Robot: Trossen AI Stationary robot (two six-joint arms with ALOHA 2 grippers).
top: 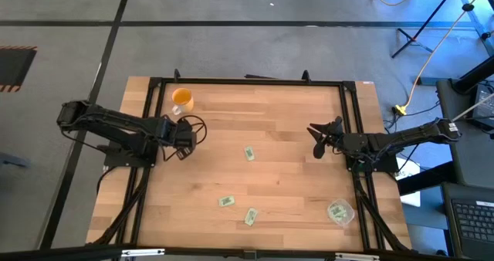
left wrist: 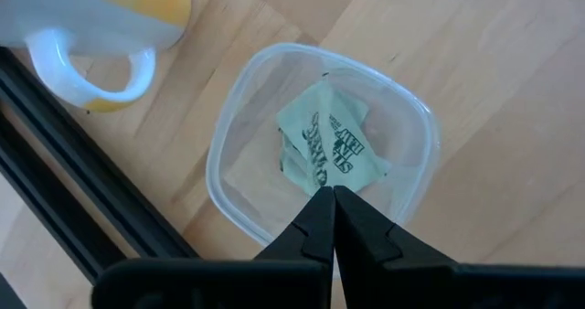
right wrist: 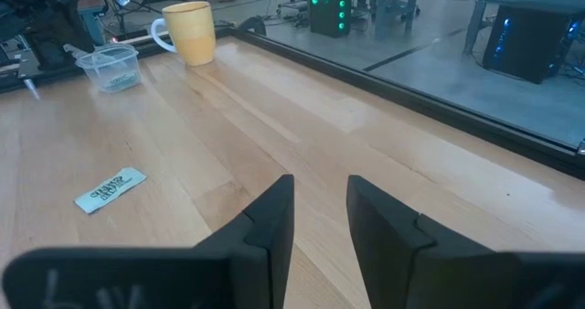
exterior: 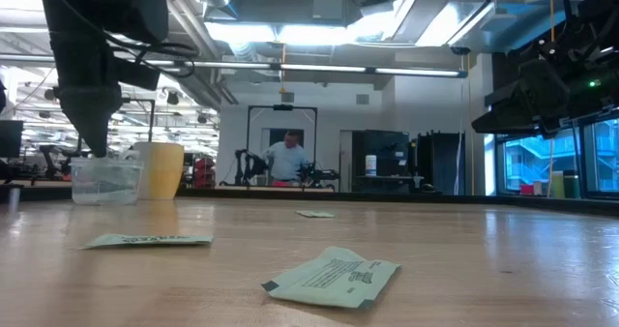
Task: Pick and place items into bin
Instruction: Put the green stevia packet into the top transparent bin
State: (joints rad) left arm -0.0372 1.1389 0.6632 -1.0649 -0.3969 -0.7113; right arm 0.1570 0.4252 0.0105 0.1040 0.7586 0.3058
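The bin (left wrist: 228,154) is a small clear tub at the table's far left, next to an orange cup (top: 182,100). Two light green packets (left wrist: 331,143) lie inside it. My left gripper (left wrist: 331,197) is shut and points down just above the bin's rim (exterior: 106,163), with nothing showing between its fingers. Three more packets lie flat on the wood: one mid-table (top: 248,153) and two toward the near edge (top: 225,201) (top: 251,216). My right gripper (right wrist: 320,208) waits open at the table's right side, clear of everything.
A second clear tub (top: 340,211) holding green packets sits near the right front corner. A black frame rail (top: 154,83) runs around the table. Bare wood stretches between the two arms. A person stands far back in the room (exterior: 287,158).
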